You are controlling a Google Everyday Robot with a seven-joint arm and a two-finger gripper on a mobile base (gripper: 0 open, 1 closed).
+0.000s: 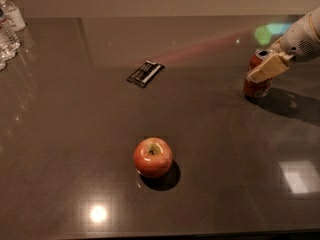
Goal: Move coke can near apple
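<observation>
The coke can (256, 87) stands upright at the table's far right, red with a silver top. My gripper (257, 72) reaches in from the right edge and sits at the can's upper half, with a tan part crossing the front of the can. The apple (152, 157), red with a yellow-green patch around the stem, rests on the table near the front centre, well to the left of and nearer than the can.
A small dark flat packet (145, 73) lies on the table behind the apple. Clear plastic water bottles (7, 31) stand at the far left corner. The dark glossy table (75, 134) shows light reflections.
</observation>
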